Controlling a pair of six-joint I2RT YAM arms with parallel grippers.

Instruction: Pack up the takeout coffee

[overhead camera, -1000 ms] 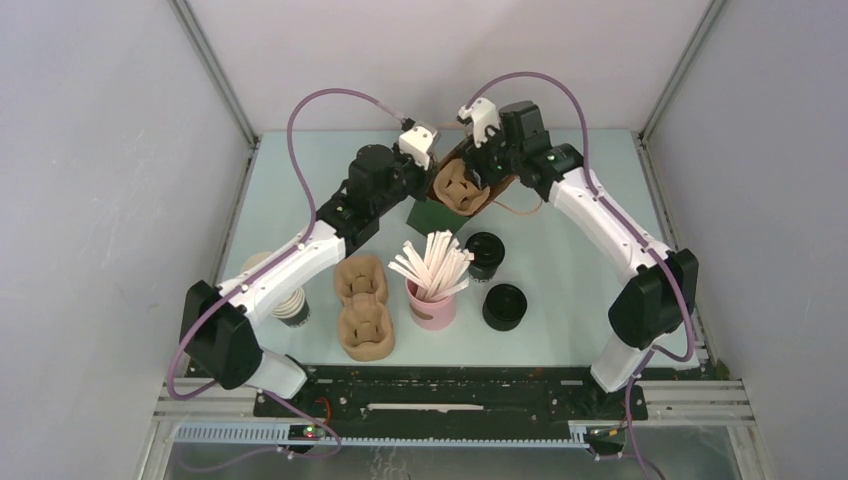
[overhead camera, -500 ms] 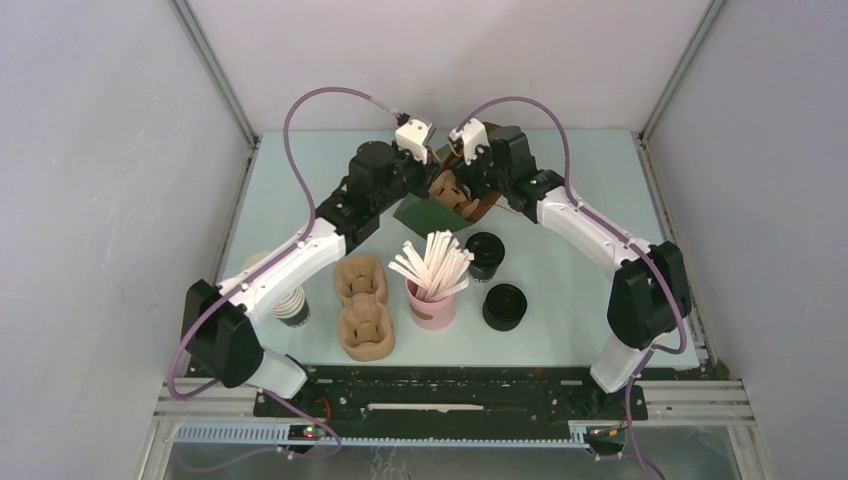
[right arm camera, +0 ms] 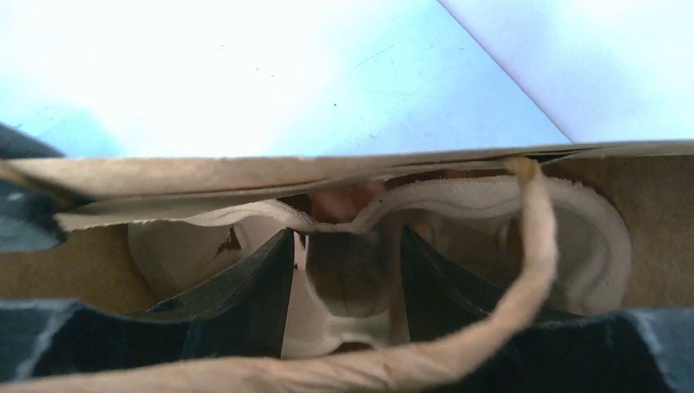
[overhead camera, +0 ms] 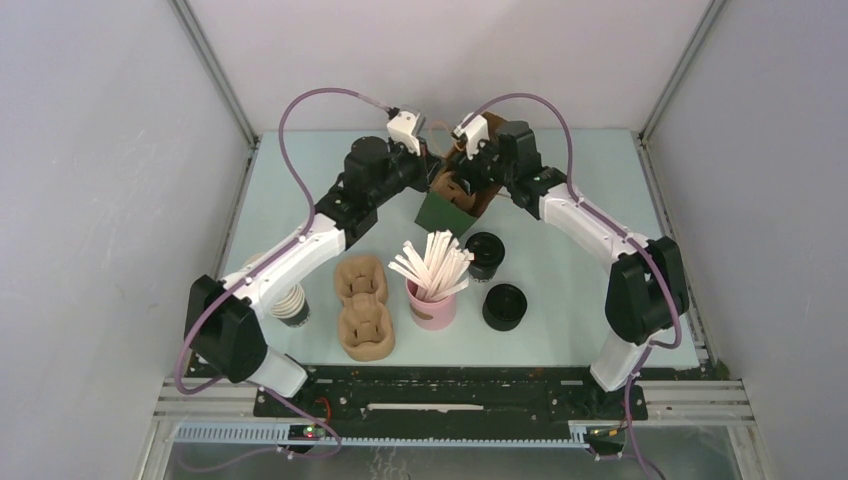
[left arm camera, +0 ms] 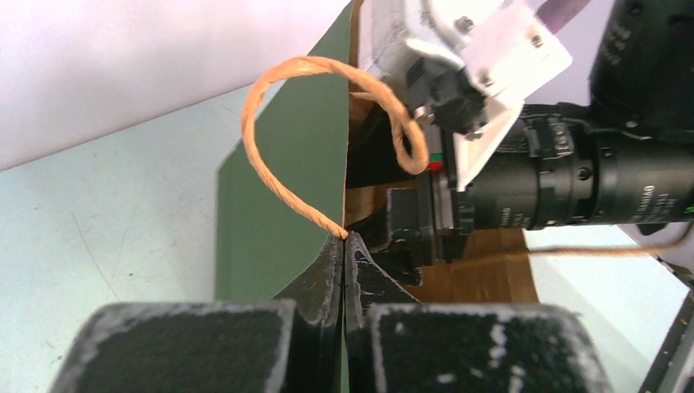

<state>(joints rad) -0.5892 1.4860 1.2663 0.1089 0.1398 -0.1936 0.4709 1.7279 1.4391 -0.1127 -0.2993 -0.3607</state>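
The takeout coffee [overhead camera: 484, 249], a small black lidded cup, stands on the table right of the pink straw holder [overhead camera: 432, 303]. A green paper bag [overhead camera: 436, 211] with a brown inside stands at the back centre. My left gripper [overhead camera: 431, 177] is shut on the bag's top edge; in the left wrist view [left arm camera: 344, 242] the jaws meet on the paper beside the orange twine handle [left arm camera: 270, 155]. My right gripper [overhead camera: 463, 186] reaches into the bag's mouth, part open around the middle ridge of a pulp cup carrier [right arm camera: 360, 274]. The bag's brown rim [right arm camera: 205, 175] crosses the right wrist view.
One pulp cup carrier lies left of the straw holder. A ribbed stack of cups [overhead camera: 291, 306] stands by the left arm. A squat black stack of lids [overhead camera: 503, 306] sits in front of the coffee. Grey walls enclose the table.
My right gripper has moved lower in the bag's mouth. The bag has come more upright, and my left gripper has stayed nearly in place at its edge.
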